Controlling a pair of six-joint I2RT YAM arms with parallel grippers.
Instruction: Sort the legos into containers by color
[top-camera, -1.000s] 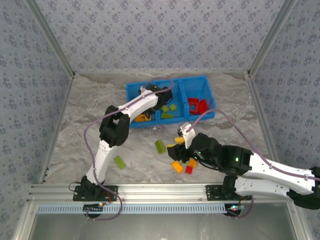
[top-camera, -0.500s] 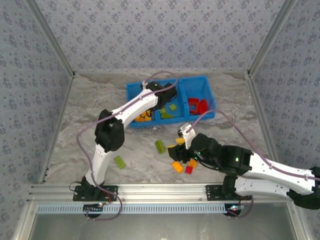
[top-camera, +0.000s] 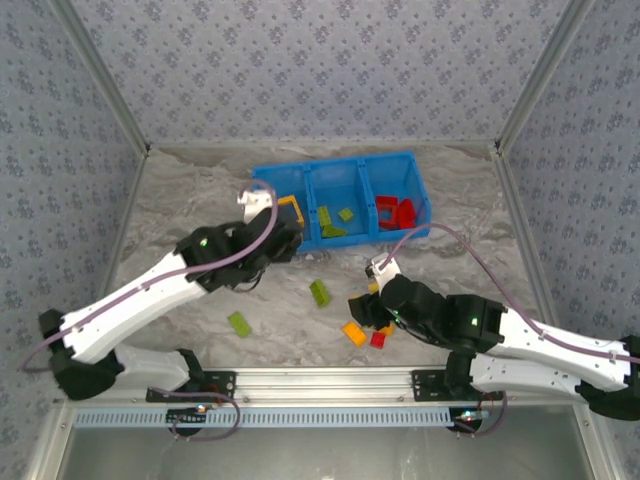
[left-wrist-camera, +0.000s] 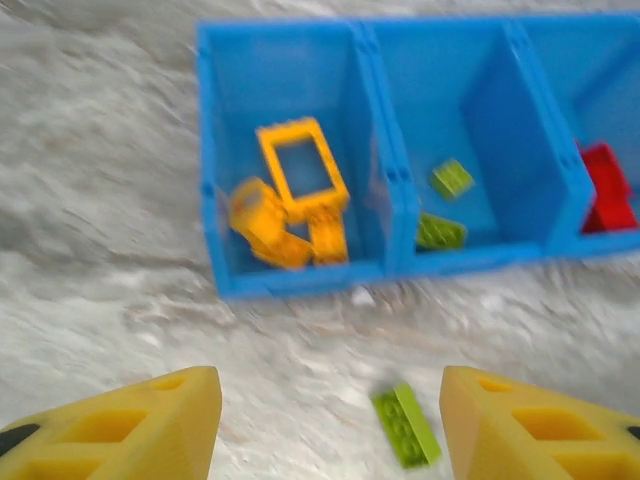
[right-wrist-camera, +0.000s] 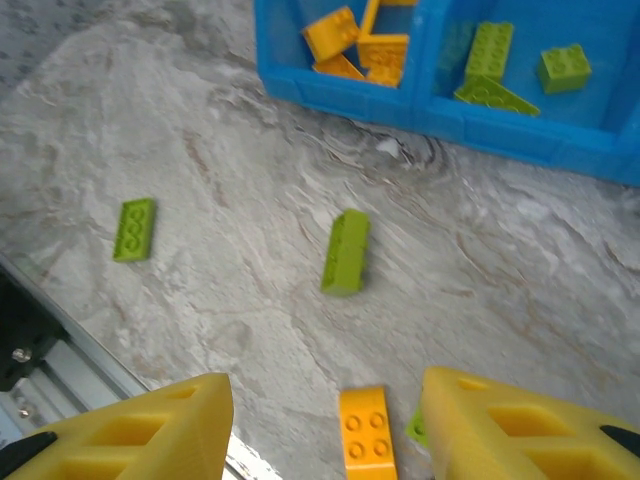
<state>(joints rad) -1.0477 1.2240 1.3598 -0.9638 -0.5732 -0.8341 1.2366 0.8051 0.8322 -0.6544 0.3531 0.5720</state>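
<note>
Bench (top-camera: 170, 240): grey marbled surface carrying every item.
Left fingers (left-wrist-camera: 130, 425): yellow, spread apart with nothing between them. They hang over bare bench just in front of the left compartment.
Far-left green brick (top-camera: 238, 323): lies flat on the bench near the front rail, well apart from the other pieces.
Containers (top-camera: 307, 190): three compartments of one bright blue bin, joined side by side at the far middle of the bench.
Left compartment (left-wrist-camera: 270, 90): holds the orange legos (left-wrist-camera: 270, 228), a cluster at the front wall with an open rectangular frame (left-wrist-camera: 300, 170) beside it.
Middle green brick (top-camera: 320, 292): lies on the bench between the bin and the right fingers, touching neither.
Middle compartment (left-wrist-camera: 430, 100): holds the green legos (left-wrist-camera: 452, 178), lime pieces toward its front half.
Orange brick (right-wrist-camera: 362, 430): lies on the bench under the gap between the right fingers, with clear space on both sides.
Red brick (top-camera: 379, 339): lies on the bench just beside an orange piece, close under the right arm.
Right compartment (left-wrist-camera: 590, 80): holds the red legos (top-camera: 397, 212), toward its front left.
Right fingers (right-wrist-camera: 140, 435): yellow, spread apart and clamped on nothing. They hover over the loose pieces in front of the bin, and a small green piece (right-wrist-camera: 415, 428) shows at the inner edge of one finger.
</note>
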